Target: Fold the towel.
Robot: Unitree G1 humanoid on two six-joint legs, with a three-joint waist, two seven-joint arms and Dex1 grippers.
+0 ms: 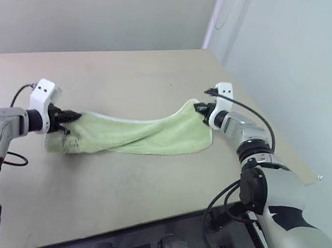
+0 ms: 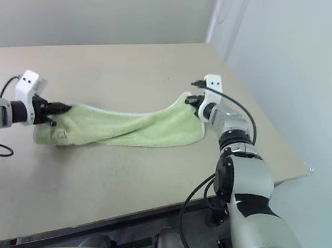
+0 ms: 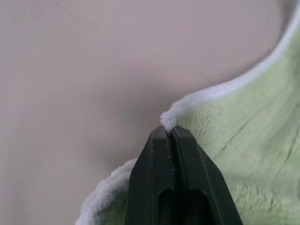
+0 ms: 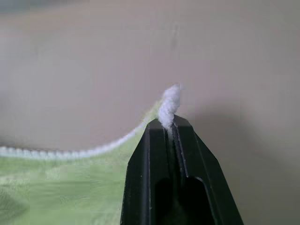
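The towel [image 1: 145, 134] hangs slung between both grippers over the beige table [image 1: 114, 198], its middle sagging onto the tabletop. The left gripper [image 1: 72, 116] is clamped on a hem corner at the cloth's 9 o'clock end, and the right gripper [image 1: 202, 108] is pinched on the hem corner toward 2 o'clock. Each bite takes only the thin whitish edge, so a pull apart could slip a corner free. The dragging middle may bunch the fold. The long axis runs from 9 to 2 o'clock.

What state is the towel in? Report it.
Unfolded: the towel hangs stretched between the left gripper and right gripper, sagging onto the table.
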